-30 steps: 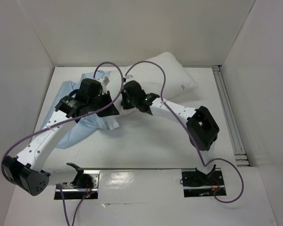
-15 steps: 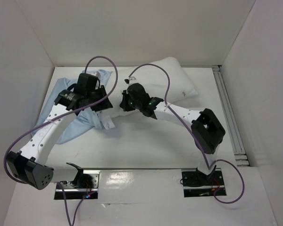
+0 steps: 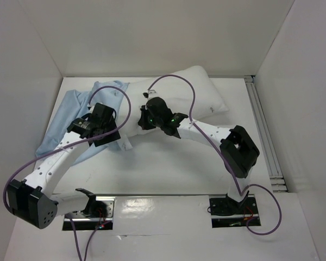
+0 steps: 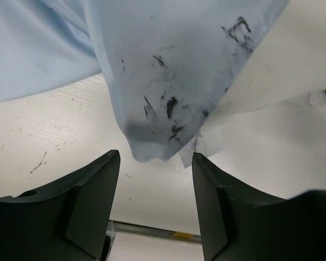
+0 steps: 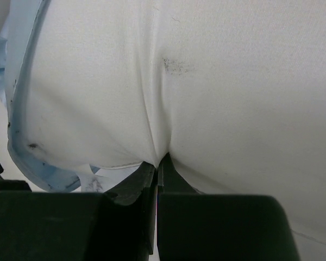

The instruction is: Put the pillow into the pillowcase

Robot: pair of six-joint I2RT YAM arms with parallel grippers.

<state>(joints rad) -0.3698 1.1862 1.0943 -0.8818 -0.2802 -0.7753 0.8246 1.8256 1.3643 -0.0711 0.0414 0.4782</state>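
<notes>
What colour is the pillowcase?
The pillowcase is light blue with dark smudges, clearest in the left wrist view.

- Plump white soft-fabric pillow (image 3: pixel 206 89): plain white, with a faint grey smudge.
- Thin wrinkly light blue fabric pillowcase (image 3: pixel 65 111): pale blue, black smears and specks near its corner.
- Flat white table (image 3: pixel 168 163): white, scattered tiny dark specks.
- Jointed robot arms (image 3: pixel 54 160): white links, black joints.
- Thin looping cables (image 3: pixel 192 100): purple.

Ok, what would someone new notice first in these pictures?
The plump white pillow lies at the far middle of the table, its near edge pinched in the shut right pincer. To its left spreads the wrinkled light blue pillowcase, one smudged corner lying just ahead of the open left pincer.
</notes>
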